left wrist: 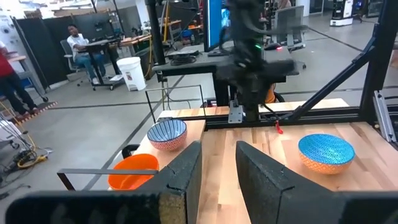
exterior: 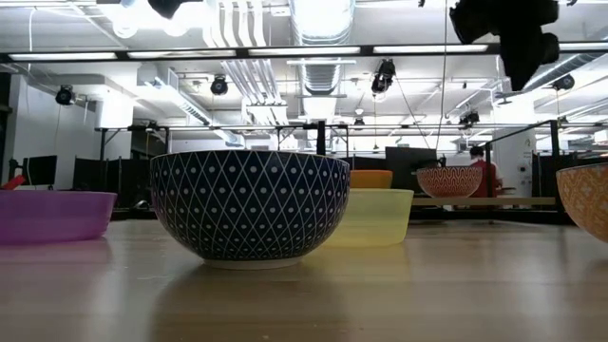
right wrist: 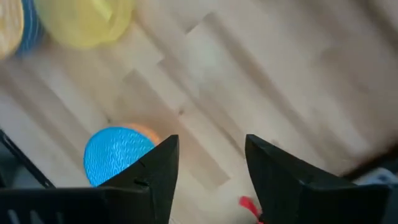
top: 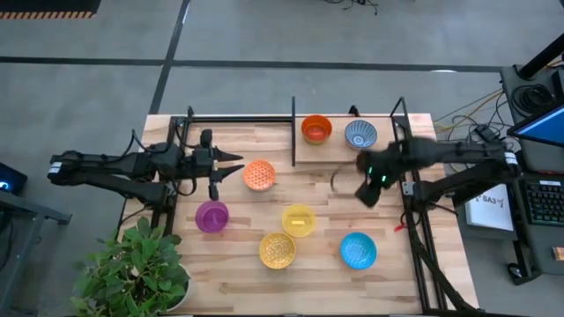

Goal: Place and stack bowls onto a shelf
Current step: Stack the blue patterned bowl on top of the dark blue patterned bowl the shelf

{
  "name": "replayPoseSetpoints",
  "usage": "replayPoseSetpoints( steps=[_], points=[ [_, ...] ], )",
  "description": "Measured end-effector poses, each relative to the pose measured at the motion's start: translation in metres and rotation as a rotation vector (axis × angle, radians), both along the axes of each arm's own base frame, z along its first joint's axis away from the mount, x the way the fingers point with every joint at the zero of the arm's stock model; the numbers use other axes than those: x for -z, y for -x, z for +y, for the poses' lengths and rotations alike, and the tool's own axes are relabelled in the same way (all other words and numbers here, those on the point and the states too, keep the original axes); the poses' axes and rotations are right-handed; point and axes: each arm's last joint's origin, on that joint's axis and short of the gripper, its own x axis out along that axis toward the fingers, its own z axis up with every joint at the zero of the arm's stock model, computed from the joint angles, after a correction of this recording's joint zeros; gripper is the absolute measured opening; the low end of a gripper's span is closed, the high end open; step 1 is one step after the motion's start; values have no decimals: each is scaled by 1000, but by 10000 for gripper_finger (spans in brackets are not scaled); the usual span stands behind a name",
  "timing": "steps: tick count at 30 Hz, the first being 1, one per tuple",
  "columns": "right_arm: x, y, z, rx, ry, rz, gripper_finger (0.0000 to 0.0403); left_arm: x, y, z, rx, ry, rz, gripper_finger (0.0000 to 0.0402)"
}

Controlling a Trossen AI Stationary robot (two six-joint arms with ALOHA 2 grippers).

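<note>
Now, the scene line by line:

Shelf: the shelf (top: 339, 151) is a light-wood board in the upper middle of the high view, right of centre. Its long axis runs left to right in that frame, along the far edge of the table (top: 238, 273).

On the shelf: the red-orange bowl (top: 316, 129) stands at the left end and the blue-and-white patterned bowl (top: 360, 134) just beside it on the right. Both are upright with the mouth up, side by side, not stacked.

Bowls on the table: the orange patterned bowl (top: 259, 174) is left of the shelf; the purple bowl (top: 211, 216) is at lower left; the yellow bowl (top: 299, 219) is in the middle; the gold patterned bowl (top: 278, 250) is below it; the light blue bowl (top: 359, 250) is at lower right. All stand upright and apart from each other.

Right gripper: the right gripper (right wrist: 208, 163) is above the table just below the right end of the shelf, pointing down. Its fingers stand partly open and hold nothing.

Left gripper: the left gripper (left wrist: 217, 163) hangs at middle left of the high view, pointing toward the orange patterned bowl. Its fingers have a narrow gap, with nothing between them.

Other: a potted plant (top: 132, 273) stands at the lower left corner.
</note>
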Motion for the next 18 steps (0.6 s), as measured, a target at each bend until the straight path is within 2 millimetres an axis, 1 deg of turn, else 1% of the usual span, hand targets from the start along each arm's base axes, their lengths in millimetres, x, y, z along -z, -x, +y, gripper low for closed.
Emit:
replayPoseSetpoints(
  steps=[6,10,14,18],
  points=[
    [36,-21,53,-175,-15,1,162,0,-1,0,-2,32,-7,82],
    [60,-25,84,-251,32,21,155,0,-1,0,-2,32,-7,82],
    [80,-25,108,-297,98,65,151,1,-1,0,-2,33,-5,82],
    [93,-26,122,-332,140,108,148,1,-1,0,-2,33,-5,82]
  ],
)
